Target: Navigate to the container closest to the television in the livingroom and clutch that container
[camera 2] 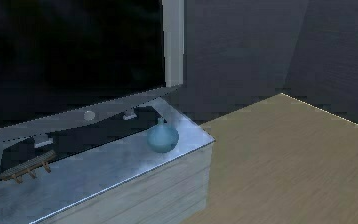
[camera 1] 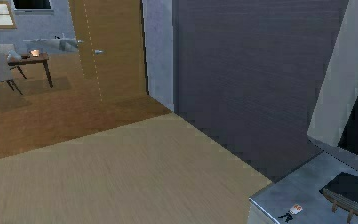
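**One pale-blue container on the television stand, seen from the arm side**

The arm side view carries the task's thing: one round pale-blue container [camera 2: 164,137] stands on the grey stand [camera 2: 137,178], near the stand's corner at that view's right, just below and in front of the lower corner of the television [camera 2: 77,55]; the screen is dark in a light frame. On the same top lie one small brown rack-like thing [camera 2: 29,172] toward the view's left, one small pale round knob-like thing [camera 2: 89,116] and two small white pieces [camera 2: 132,113] under the screen's edge; what these are cannot be told. Tan floor [camera 2: 297,160] and a dark grey wall [camera 2: 247,50] lie beyond the stand.

The forward view gives the room instead: one wooden door [camera 1: 112,50] standing open, and past it one small dark table [camera 1: 32,64] with a reddish blob on it and one grey chair [camera 1: 1,72] beside it. At that view's lower right one corner of the stand shows with one tiny pale thing [camera 1: 292,210] on it, the television's frame rising above.

How the gripper's fingers stand cannot be told.
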